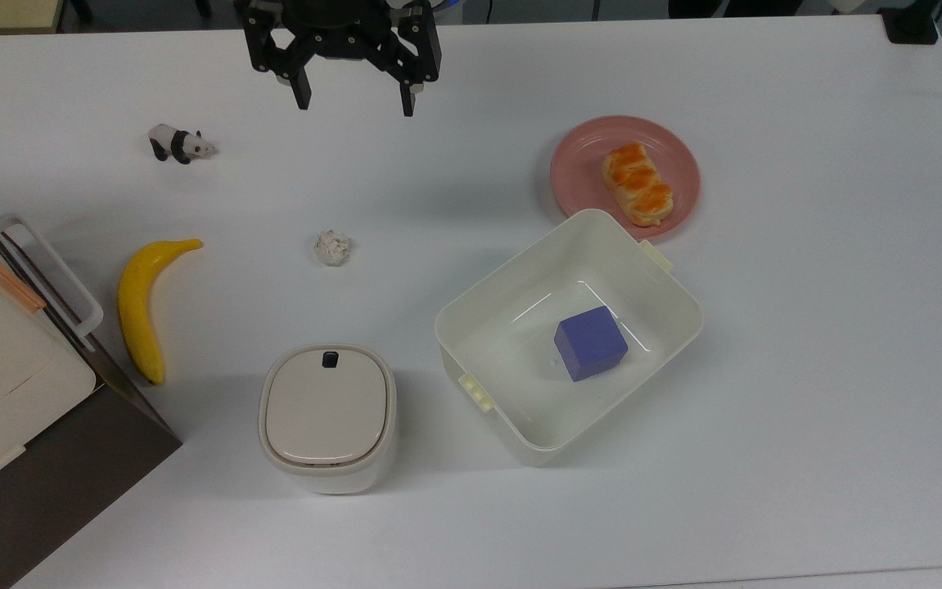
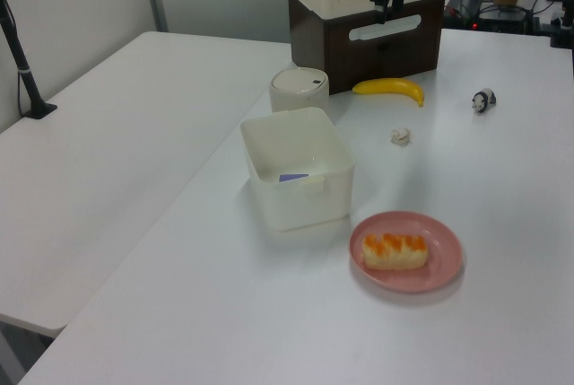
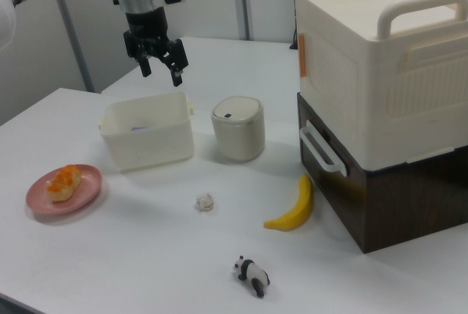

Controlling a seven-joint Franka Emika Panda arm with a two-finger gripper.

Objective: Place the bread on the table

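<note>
Your black two-finger gripper (image 1: pixel 353 106) hangs high over the far edge of the large white tabletop (image 1: pixel 806 343) in the top view, its fingers spread wide with nothing between them. The small oblong bun with the glossy orange-brown top (image 1: pixel 637 184) lies on the round pink plate (image 1: pixel 581 155), well to the top view's right of the gripper — so the whole reach and grasp are ahead of you, as I judge it.

Watch the cream-white rectangular plastic tub (image 1: pixel 511 290): its far corner sits just beside the plate's near rim, touching or overlapping it in the top view. If you come down on the near side of the bun, a finger could strike the tub wall. The bun also looks soft and lumpy; squeeze hard and you may crush it, squeeze lightly and it may slip as you lift.

The plate is shallow and probably light — a finger that catches its rim could drag or tip it. When you set the bun down, pick bare tabletop clear of the plate, not the tub holding the purple-blue cube (image 1: pixel 591 343).
</note>
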